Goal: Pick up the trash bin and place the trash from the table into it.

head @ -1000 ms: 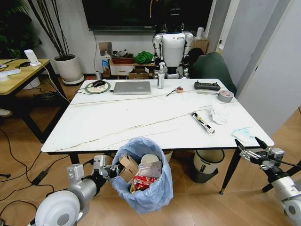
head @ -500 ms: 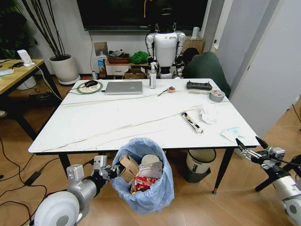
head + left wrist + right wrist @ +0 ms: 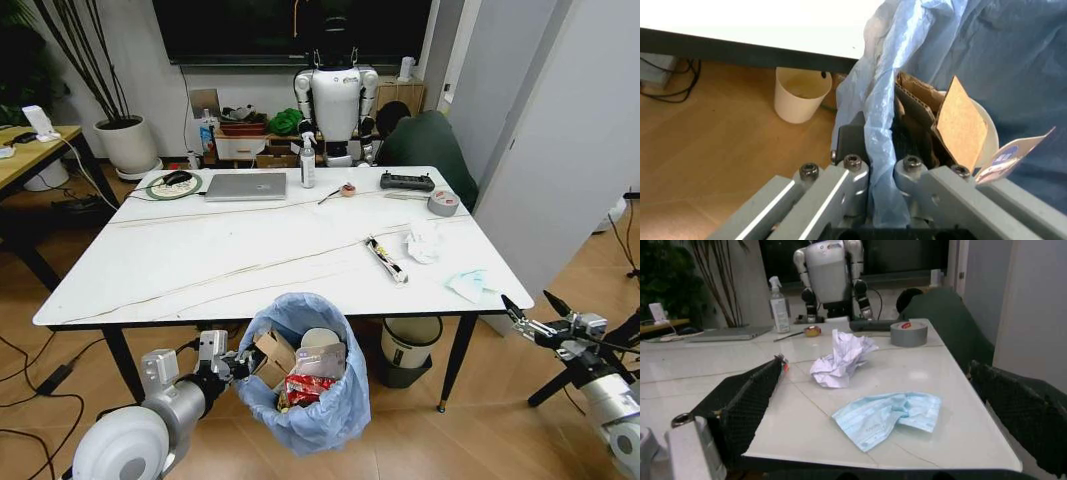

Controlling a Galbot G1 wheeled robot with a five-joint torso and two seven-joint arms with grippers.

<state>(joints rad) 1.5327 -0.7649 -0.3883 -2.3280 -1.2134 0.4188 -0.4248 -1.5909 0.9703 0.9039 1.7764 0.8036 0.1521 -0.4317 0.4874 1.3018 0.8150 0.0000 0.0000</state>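
On the left, the left gripper [image 3: 232,362] is low, in front of the near edge of the table [image 3: 200,270], and its jaws are clamped on the rim of the trash bin [image 3: 330,405]. The left wrist view shows the two fingers [image 3: 840,185] closed on the light-blue bag liner [image 3: 883,150] and the bin wall between them. The bin hangs just under the near edge of the table, a little left of the middle. Inside it lie a brown cardboard packet [image 3: 272,357], a paper cup [image 3: 318,345] and a red wrapper [image 3: 305,386].

On the far left part of the table stand a silver laptop [image 3: 246,186] and a spray bottle [image 3: 307,166]. More to the right, a long thin wrapper [image 3: 385,258] lies on the tabletop, and near it a crumpled white tissue [image 3: 422,243]. A grey tape roll [image 3: 443,203] lies farther back, near the right edge. A pale-blue face mask [image 3: 467,284] lies at the near right corner of the table.

On the right, the right gripper [image 3: 536,315] is in the air, just beside the near right corner of the table and a little lower than the top. Its jaws are wide apart and hold nothing. In the right wrist view the mask [image 3: 888,416] lies between the two dark fingers [image 3: 750,395], a bit beyond them.
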